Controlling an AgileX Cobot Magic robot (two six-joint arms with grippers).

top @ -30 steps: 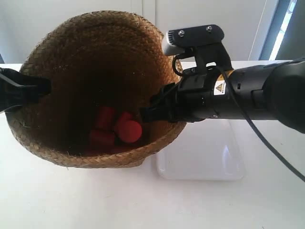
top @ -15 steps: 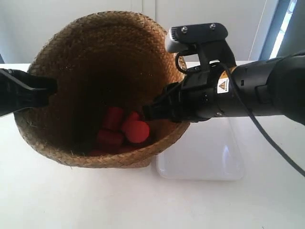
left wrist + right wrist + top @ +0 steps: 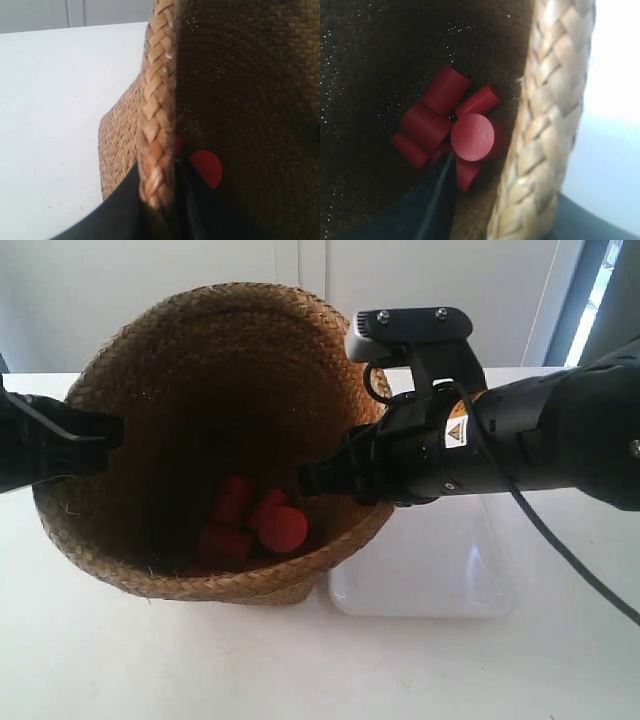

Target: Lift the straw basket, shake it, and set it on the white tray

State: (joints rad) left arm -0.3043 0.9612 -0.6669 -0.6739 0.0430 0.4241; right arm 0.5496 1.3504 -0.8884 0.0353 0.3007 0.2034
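Basket: the tall brown woven straw basket (image 3: 215, 390) fills the upper left and centre of the exterior view. Its mouth is tipped toward the camera and it is clamped at two opposite points of its rim.
Contents: small red cylinders (image 3: 252, 525) lie heaped low in the dark interior.
Change: over the last second the basket has sunk a little in the frame and drifted rightward, and the red pieces have kept their arrangement.
Meaning: this reads as the shake under way, with the set-down still to come.
Tray: the flat glossy rectangular white tray (image 3: 440, 580) sits right of centre and low. It is bare, and the basket's edge only overlaps its left corner in the picture.
Left claw: the left claw (image 3: 157, 200) is closed narrow, with a black finger on each side of the braided rim, pinching it.
Right claw: the right claw (image 3: 520, 220) is a little wider on the rim, with one finger inside near the red pieces and the other outside.
Surround: the white table (image 3: 100, 660) lies below.
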